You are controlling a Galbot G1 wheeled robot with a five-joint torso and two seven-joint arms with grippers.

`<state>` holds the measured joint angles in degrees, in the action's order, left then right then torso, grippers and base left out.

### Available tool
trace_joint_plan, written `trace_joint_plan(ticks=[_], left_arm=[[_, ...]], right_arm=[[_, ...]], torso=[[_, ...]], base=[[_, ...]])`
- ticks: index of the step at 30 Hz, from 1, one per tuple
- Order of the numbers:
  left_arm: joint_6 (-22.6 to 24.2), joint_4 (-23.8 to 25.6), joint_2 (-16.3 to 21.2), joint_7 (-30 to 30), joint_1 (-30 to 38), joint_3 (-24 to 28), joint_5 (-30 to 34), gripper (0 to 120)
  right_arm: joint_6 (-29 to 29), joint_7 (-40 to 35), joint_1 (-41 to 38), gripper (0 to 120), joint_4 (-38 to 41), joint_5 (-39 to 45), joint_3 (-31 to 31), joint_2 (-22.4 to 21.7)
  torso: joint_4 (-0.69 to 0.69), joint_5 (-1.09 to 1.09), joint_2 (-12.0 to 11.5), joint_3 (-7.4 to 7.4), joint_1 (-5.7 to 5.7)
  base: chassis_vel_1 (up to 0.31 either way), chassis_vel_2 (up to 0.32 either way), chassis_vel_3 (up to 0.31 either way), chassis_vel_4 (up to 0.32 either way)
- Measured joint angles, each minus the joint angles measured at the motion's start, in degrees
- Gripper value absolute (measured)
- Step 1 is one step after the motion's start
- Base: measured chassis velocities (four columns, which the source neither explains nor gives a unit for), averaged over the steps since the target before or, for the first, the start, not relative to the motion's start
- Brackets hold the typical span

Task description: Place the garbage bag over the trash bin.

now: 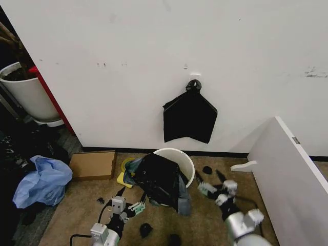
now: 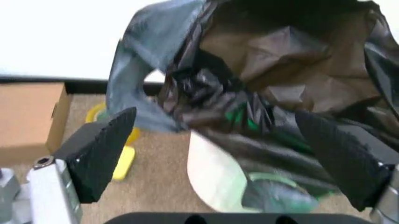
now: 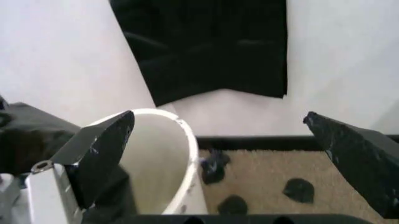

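Observation:
The trash bin (image 1: pixel 185 159) is a round cream-white bucket standing on the brown floor by the wall. The garbage bag (image 1: pixel 160 180), glossy wrinkled black plastic, lies draped over the bin's near side and hangs down its front. My left gripper (image 1: pixel 128 206) sits low beside the bag's left edge, open and holding nothing. In the left wrist view the bag (image 2: pixel 268 79) bunches over the bin wall (image 2: pixel 215 175) just beyond the spread fingers (image 2: pixel 100 149). My right gripper (image 1: pixel 219 188) is open to the right of the bin, facing the bin rim (image 3: pixel 163 154).
A flat black bag bundle (image 1: pixel 189 118) hangs on the wall above the bin. A white panel (image 1: pixel 289 179) stands on the right. A cardboard box (image 1: pixel 92 164), a light blue heap (image 1: pixel 43 180) and a larger white tub (image 1: pixel 28 95) are on the left. Black scraps (image 3: pixel 299 189) dot the floor.

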<state>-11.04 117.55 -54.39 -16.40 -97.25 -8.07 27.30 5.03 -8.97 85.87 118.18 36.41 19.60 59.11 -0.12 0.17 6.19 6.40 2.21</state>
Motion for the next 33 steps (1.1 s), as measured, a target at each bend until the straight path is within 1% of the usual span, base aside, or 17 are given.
trace_joint_plan(ticks=[2,3,4,6,7,8,10,11,14,15,18,21,22,23,26,29,33], left_arm=[[-0.93,0.72,-1.01,0.02,-2.5,-1.04,-1.18,100],[-1.38,1.24,-1.71,0.01,-4.01,-1.96,-1.98,100],[-1.38,1.24,-1.71,0.01,-4.01,-1.96,-1.98,100],[-1.93,2.11,-2.79,-0.16,-6.06,-3.26,-3.36,100],[-2.01,2.26,-3.05,-0.24,-6.43,-3.54,-3.6,100],[-2.07,2.7,-3.65,-0.51,-7.27,-4.22,-4.03,100],[-2.07,3.56,-4.47,-0.73,-8.24,-5.16,-4.35,100],[-2.07,3.56,-4.47,-0.73,-8.24,-5.16,-4.35,100],[-1.86,4.98,-5.33,-0.75,-9.37,-6.14,-4.72,100],[-1.81,5.15,-5.42,-0.75,-9.49,-6.24,-4.8,100],[-1.23,6.14,-6.3,-0.74,-10.05,-6.86,-5.25,100],[-0.98,6.15,-6.4,-0.78,-10.03,-6.91,-5.26,100],[-0.75,6.15,-6.36,-0.81,-9.99,-6.89,-5.39,100],[-0.69,6.16,-6.36,-0.83,-10.0,-6.86,-5.43,100],[0.14,6.85,-6.52,-0.83,-10.18,-6.29,-5.53,100],[0.35,7.03,-6.74,-0.83,-10.22,-6.05,-5.55,100],[0.71,7.13,-7.34,-0.81,-10.61,-5.33,-5.57,100]], right_arm=[[7.54,-0.15,-5.0,100,-0.53,6.55,-0.9,-2.59],[12.09,0.11,-8.67,100,-1.65,10.97,-1.82,-4.1],[12.09,0.11,-8.67,100,-1.65,10.97,-1.82,-4.1],[18.98,2.85,-15.31,100,-4.83,14.64,-3.6,-6.01],[20.56,3.58,-17.19,100,-5.97,15.11,-4.27,-6.41],[23.19,4.96,-20.93,100,-8.61,16.04,-5.87,-6.87],[25.67,6.37,-25.83,100,-12.89,16.67,-8.58,-7.02],[25.67,6.37,-25.83,100,-12.89,16.67,-8.58,-7.02],[27.76,8.0,-32.11,100,-19.59,16.31,-12.94,-6.7],[27.91,8.38,-32.88,100,-20.5,16.09,-13.52,-6.65],[28.11,14.61,-38.87,100,-27.81,11.45,-17.86,-5.82],[28.11,16.64,-40.53,100,-29.73,10.35,-18.95,-5.45],[28.12,18.72,-42.7,100,-31.86,9.19,-20.5,-4.94],[28.15,19.18,-43.23,100,-32.33,8.98,-20.89,-4.84],[28.27,23.4,-47.64,100,-35.58,6.48,-24.91,-4.31],[28.23,24.35,-49.38,100,-36.54,5.6,-26.99,-4.0],[27.9,26.79,-54.04,100,-40.44,3.31,-32.45,-1.88]], torso=[[0.04,-0.02,0.0,0.0,0.0],[0.03,-0.01,0.0,0.0,0.0],[0.03,-0.01,0.0,0.0,0.0],[0.02,0.0,0.0,0.0,0.0],[0.03,-0.02,0.0,0.0,0.0],[0.01,-0.02,0.0,0.0,0.0],[0.03,-0.01,0.0,0.0,0.01],[0.03,-0.01,0.0,0.0,0.01],[0.01,-0.01,0.0,0.01,0.01],[0.01,-0.01,0.0,0.0,0.01],[0.01,-0.01,-0.01,0.01,0.01],[0.01,-0.02,-0.01,0.01,0.01],[0.0,-0.01,0.0,0.01,0.01],[0.01,-0.02,0.0,0.01,0.01],[0.0,-0.02,0.0,0.01,0.01],[0.0,-0.02,0.0,0.0,0.01],[0.02,-0.02,0.0,0.0,0.01]], base=[[0.0,0.0,0.0,0.0],[0.0,0.0,0.0,0.0],[0.0,0.0,0.0,0.0],[0.0,0.0,0.0,0.0],[0.0,0.0,0.0,0.0],[0.0,0.0,0.0,0.0],[0.0,0.0,0.0,0.0],[0.0,0.0,0.0,0.0],[0.0,0.0,0.0,0.0],[0.0,0.0,0.0,0.0],[0.0,0.0,0.0,0.0],[0.0,0.0,0.0,0.0],[0.0,0.0,0.0,0.0],[0.0,0.0,0.0,0.0],[0.0,0.0,0.0,0.0],[0.0,0.0,0.0,0.0],[0.0,0.0,0.0,0.0]])
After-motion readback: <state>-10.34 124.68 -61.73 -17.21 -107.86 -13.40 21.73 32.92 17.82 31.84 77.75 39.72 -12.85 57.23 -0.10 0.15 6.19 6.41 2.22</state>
